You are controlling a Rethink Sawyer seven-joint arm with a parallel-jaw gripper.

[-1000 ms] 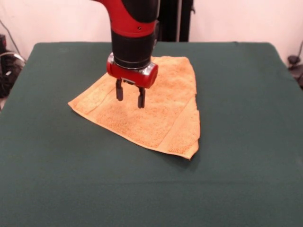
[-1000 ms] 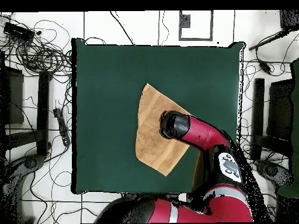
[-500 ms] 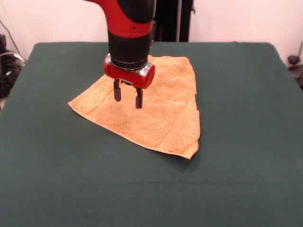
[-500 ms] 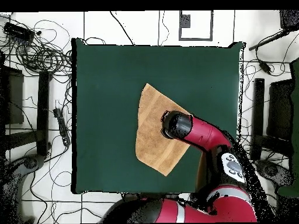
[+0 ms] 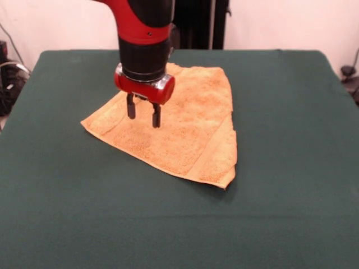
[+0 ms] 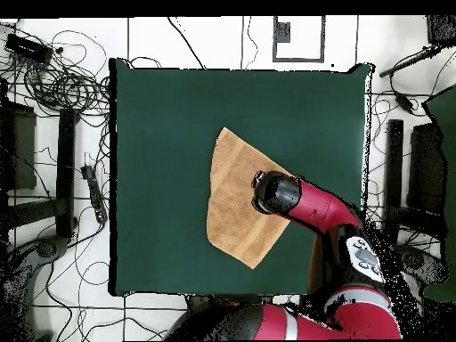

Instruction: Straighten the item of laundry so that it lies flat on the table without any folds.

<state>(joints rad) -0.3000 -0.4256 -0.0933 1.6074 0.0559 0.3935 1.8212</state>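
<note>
The orange-tan towel (image 5: 185, 129) lies on the dark green table (image 5: 280, 185), a little back of the middle. Its right side is folded over, with a doubled layer along the right edge and front right corner. A band stripe runs along the folded flap. My gripper (image 5: 142, 114) hangs just above the towel's left part, its two dark fingers (image 5: 130, 109) open with a small gap, holding nothing. In the overhead view the towel (image 6: 233, 200) shows as a folded, four-sided shape, and the arm's wrist (image 6: 278, 194) covers the gripper at the towel's right edge.
Cables, stands and equipment (image 6: 53, 80) lie on the floor around the table (image 6: 160, 116). The robot's base (image 6: 294, 325) sits at the table's bottom edge in the overhead view.
My gripper has moved to the left and slightly back in the front view, staying just above the towel. The towel has not moved.
</note>
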